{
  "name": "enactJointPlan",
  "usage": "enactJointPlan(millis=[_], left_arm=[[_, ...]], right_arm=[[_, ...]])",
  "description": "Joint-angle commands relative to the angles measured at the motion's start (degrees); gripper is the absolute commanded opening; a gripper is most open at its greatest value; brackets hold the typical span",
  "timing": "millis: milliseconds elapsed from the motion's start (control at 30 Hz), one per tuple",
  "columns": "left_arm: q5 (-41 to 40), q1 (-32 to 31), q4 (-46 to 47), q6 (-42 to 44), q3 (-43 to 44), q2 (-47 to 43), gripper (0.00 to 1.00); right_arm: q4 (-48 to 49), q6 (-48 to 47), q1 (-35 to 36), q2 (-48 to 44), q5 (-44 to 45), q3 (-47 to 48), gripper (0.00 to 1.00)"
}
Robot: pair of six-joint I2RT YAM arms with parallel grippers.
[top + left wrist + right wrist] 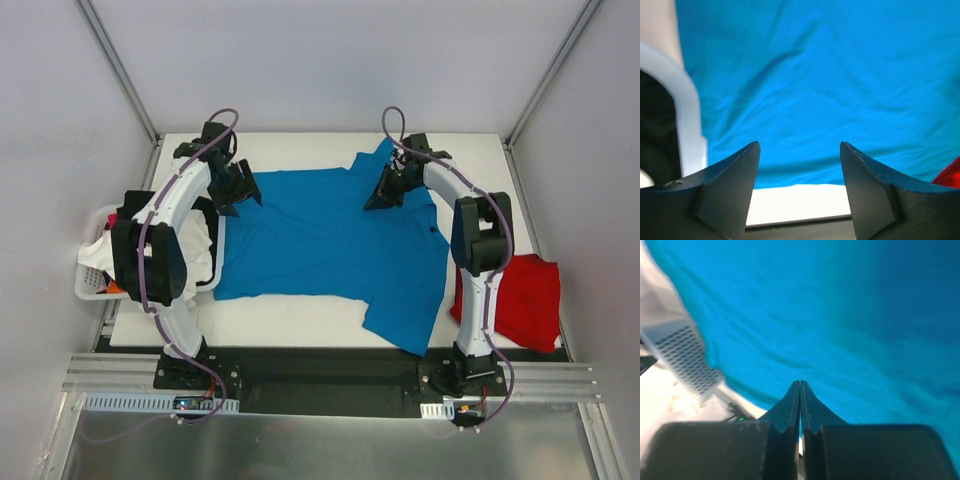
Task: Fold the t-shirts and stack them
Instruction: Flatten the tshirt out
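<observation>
The turquoise t-shirt (320,240) lies spread flat at the centre of the table (300,322), with its hem toward 9 o'clock and its neck apparently toward 3 o'clock. The red t-shirt (530,295) lies folded at the table's 4 o'clock corner, well apart from the turquoise one. The left gripper (243,192) is released: its jaws stand apart over the far hem corner at the shirt's 10 o'clock, with nothing between them. The right gripper (382,198) is clenched above the far shoulder area at 1 o'clock, and no fabric shows between its jaws. A basket (90,285) with other cloth sits at 9 o'clock. Expect the fabric to be light, soft and limp: it offers no stiffness, drapes from any pinch and wrinkles or drags across the table when pulled. Take hold at edges or corners, where a thin fold can be pinched; hem corner and shoulder seam are suitable. Lift both points together to keep the panel flat.
</observation>
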Motion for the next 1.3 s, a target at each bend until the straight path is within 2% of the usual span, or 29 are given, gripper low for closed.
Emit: enactJointPlan(millis=[0, 33, 67, 100, 267, 400, 467, 533, 600, 700, 800, 933, 1100, 1267], left_arm=[[-3.1, -0.6, -1.1, 1.4, -0.2, -2.7, 0.63], [-3.7, -0.7, -1.2, 0.8, -0.1, -2.5, 0.51], [-4.3, -0.7, -1.2, -0.2, -0.6, -2.6, 0.45], [-5.0, -0.9, -0.9, -1.8, -0.4, -2.5, 0.44], [-7.9, -1.1, -0.9, 0.6, 7.1, 0.9, 0.50], [-1.0, 0.6, -0.8, 0.1, 9.2, 6.6, 0.54], [0.0, 0.7, -1.0, 0.2, 9.8, 9.2, 0.55], [2.0, 0.9, -1.5, 0.3, 10.4, 12.7, 0.54], [3.1, 0.9, -5.1, 1.1, 12.9, 17.0, 0.53], [7.9, 0.7, -7.4, 2.6, 12.0, 18.8, 0.44], [7.4, -0.6, -6.8, 4.3, 9.4, 18.1, 0.40], [7.7, -1.7, -5.5, 4.2, 7.6, 19.5, 0.17], [0.5, -2.6, -3.4, 5.2, 9.8, 21.6, 0.19], [-5.0, -2.6, -2.0, 5.3, 15.1, 25.8, 0.20]], right_arm=[[-5.7, -4.8, 1.5, -4.0, 9.7, 3.6, 0.01], [-6.4, -5.5, 1.8, -3.8, 10.7, 4.4, 0.01], [-6.9, -6.4, 2.3, -3.6, 11.8, 5.1, 0.01], [-7.7, -7.9, 3.0, -3.5, 13.8, 5.7, 0.01], [-12.1, -6.5, 1.9, -1.4, 12.6, 8.5, 0.01], [-13.3, -5.6, -1.8, 0.2, 8.0, 9.2, 0.01], [-15.2, -8.8, -2.2, 0.8, 9.5, 11.8, 0.01], [-17.5, -10.3, -2.4, 2.8, 10.1, 14.5, 0.01], [-17.9, -10.6, -2.6, 3.6, 5.8, 15.2, 0.01], [-16.4, -9.6, -2.6, 3.8, -0.7, 12.7, 0.01], [-8.0, -5.8, -2.7, 1.6, -8.3, 5.3, 0.01], [-4.9, -4.2, -2.5, 2.7, -10.2, 2.7, 0.01], [-1.5, -2.2, -2.6, 6.2, -11.7, 2.8, 0.01], [4.4, 3.8, -3.4, 9.5, -13.7, 5.5, 0.01]])
